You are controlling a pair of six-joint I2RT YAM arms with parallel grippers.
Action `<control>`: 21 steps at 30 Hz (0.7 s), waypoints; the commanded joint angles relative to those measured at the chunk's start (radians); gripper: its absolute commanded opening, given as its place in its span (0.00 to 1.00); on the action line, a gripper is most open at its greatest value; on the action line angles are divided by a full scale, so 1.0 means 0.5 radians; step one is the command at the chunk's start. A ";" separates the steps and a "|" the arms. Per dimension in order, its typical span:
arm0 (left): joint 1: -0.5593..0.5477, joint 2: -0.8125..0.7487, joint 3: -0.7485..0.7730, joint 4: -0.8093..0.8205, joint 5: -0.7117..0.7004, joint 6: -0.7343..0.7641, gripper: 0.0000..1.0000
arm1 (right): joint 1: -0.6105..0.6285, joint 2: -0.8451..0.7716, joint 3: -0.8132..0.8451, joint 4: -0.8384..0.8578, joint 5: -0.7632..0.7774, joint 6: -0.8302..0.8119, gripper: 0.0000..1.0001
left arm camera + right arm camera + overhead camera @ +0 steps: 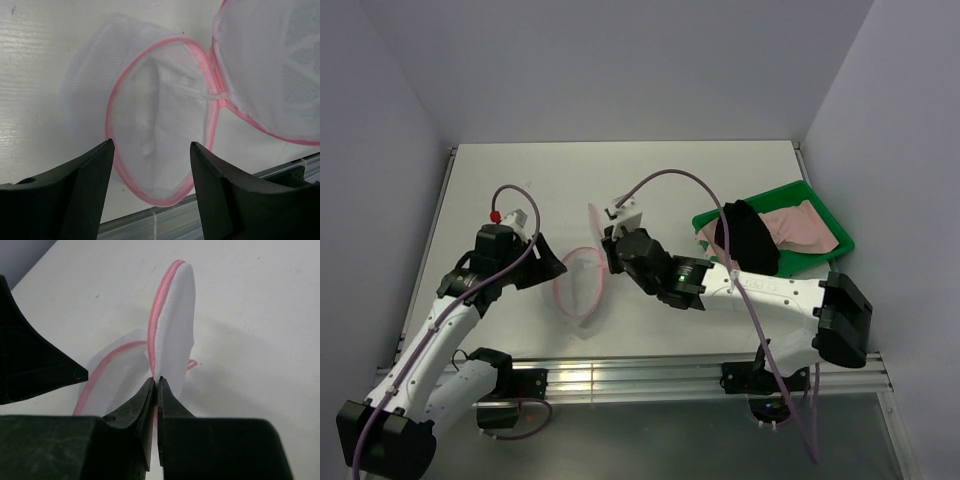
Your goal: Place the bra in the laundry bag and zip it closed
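Observation:
The laundry bag lies open at mid-table, a white mesh pouch with a pink zipper rim. My right gripper is shut on the edge of its domed lid and holds the lid upright. In the right wrist view the gripper pinches the lid above the pouch. My left gripper is open just left of the pouch. In the left wrist view the open gripper frames the pouch mouth, and the lid stands at right. The pale pink bra lies in the green tray.
A black cloth lies on the tray's left part, over the bra. The tray sits at the table's right edge by the wall. A metal rail runs along the near edge. My left gripper's finger shows at the left of the right wrist view.

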 commanded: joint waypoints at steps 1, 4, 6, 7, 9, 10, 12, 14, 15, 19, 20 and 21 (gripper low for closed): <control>-0.089 0.032 0.114 -0.009 -0.090 0.000 0.69 | -0.055 -0.194 -0.067 0.117 0.088 0.064 0.00; -0.138 0.109 0.104 -0.009 -0.090 -0.003 0.68 | -0.089 -0.256 -0.110 0.142 0.079 0.089 0.00; -0.163 0.164 0.095 -0.006 -0.118 -0.012 0.68 | -0.092 -0.286 -0.129 0.148 0.078 0.095 0.00; -0.196 0.180 0.083 0.003 -0.136 -0.024 0.67 | -0.092 -0.299 -0.141 0.157 0.078 0.098 0.00; -0.218 0.238 0.058 0.055 -0.167 -0.028 0.67 | -0.092 -0.345 -0.187 0.187 0.078 0.098 0.00; -0.230 0.262 0.058 0.074 -0.176 -0.034 0.66 | -0.095 -0.360 -0.196 0.206 0.072 0.092 0.00; -0.245 0.314 0.034 0.165 -0.140 -0.052 0.65 | -0.095 -0.369 -0.199 0.206 0.069 0.086 0.00; -0.282 0.385 -0.003 0.242 -0.075 -0.095 0.64 | -0.098 -0.388 -0.221 0.209 0.069 0.092 0.00; -0.298 0.410 -0.015 0.318 -0.057 -0.107 0.63 | -0.095 -0.397 -0.236 0.218 0.066 0.089 0.00; -0.344 0.563 -0.040 0.457 -0.023 -0.144 0.57 | -0.123 -0.421 -0.261 0.246 0.017 0.098 0.00; -0.350 0.581 -0.052 0.479 -0.026 -0.150 0.55 | -0.123 -0.428 -0.267 0.246 0.011 0.104 0.00; -0.356 0.612 -0.058 0.494 -0.044 -0.153 0.52 | -0.126 -0.434 -0.276 0.246 0.002 0.107 0.00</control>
